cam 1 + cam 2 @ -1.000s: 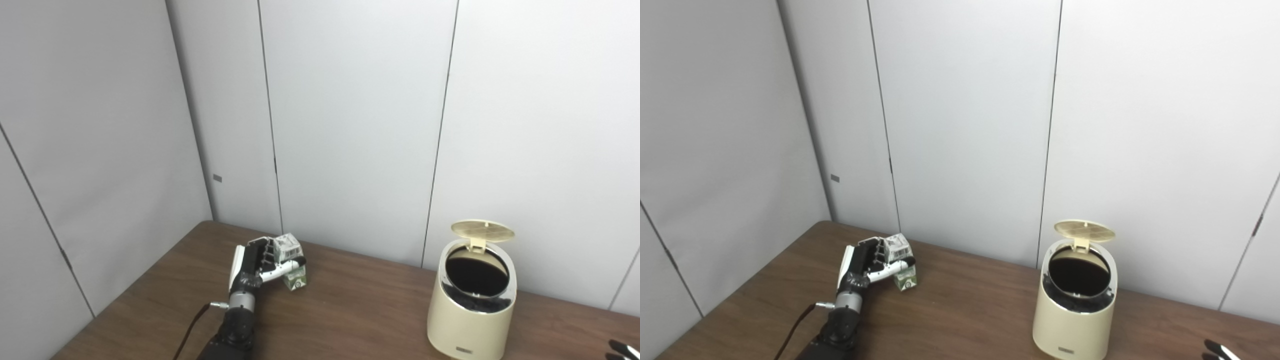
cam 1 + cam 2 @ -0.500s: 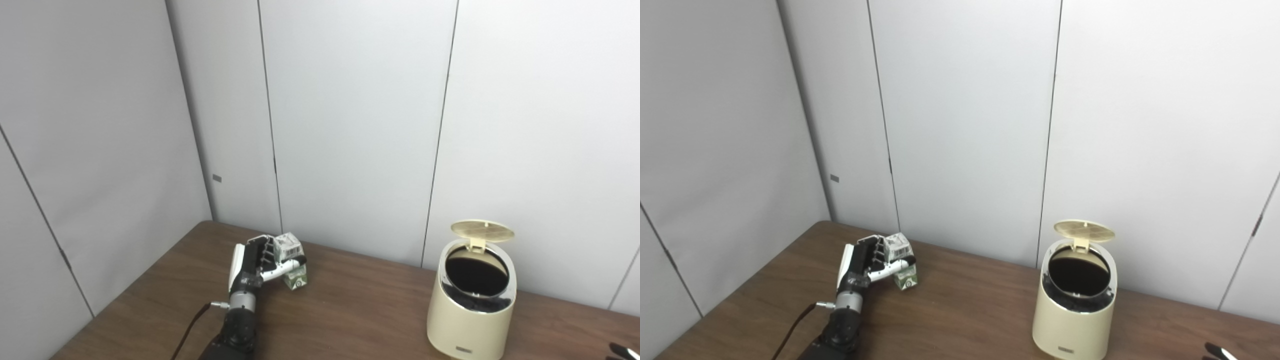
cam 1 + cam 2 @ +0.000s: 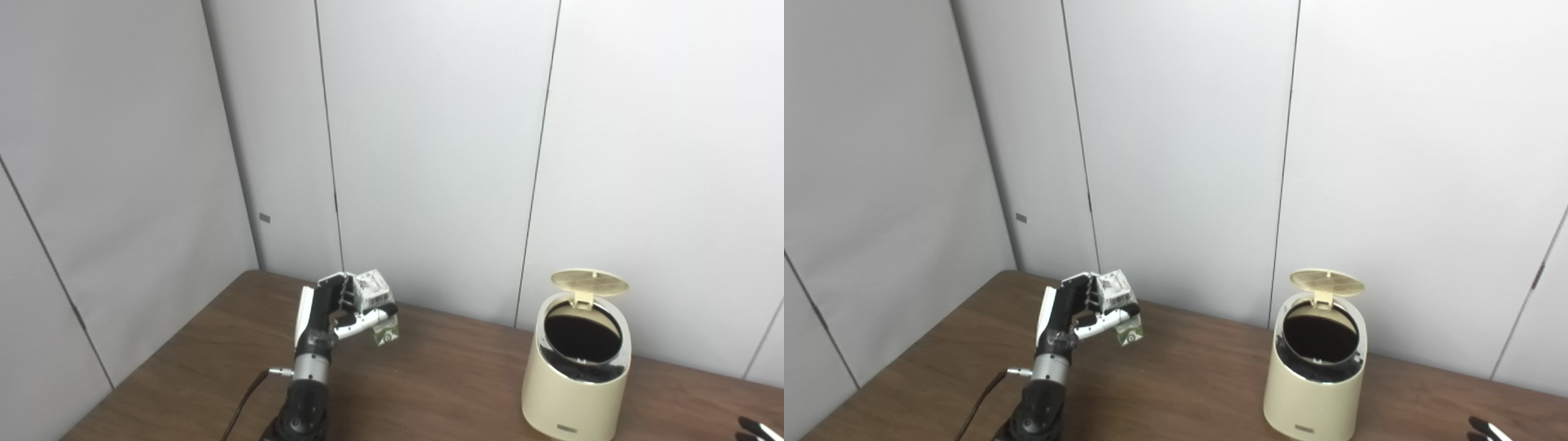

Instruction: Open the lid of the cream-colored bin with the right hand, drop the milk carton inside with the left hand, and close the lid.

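Now left hand fingers clamp milk carton.

Even, bright, diffuse lighting is seen across both views; no direct source is visible. The grey wall panels are evenly lit, slightly darker toward the left of the frame. Only soft, faint shadows are cast on the brown tabletop. A bright reflection is seen on the chrome rim of the bin, its interior is rendered near black. Overall sharpness is moderate; print on the carton is too soft to be read. Slight noise is noticed.
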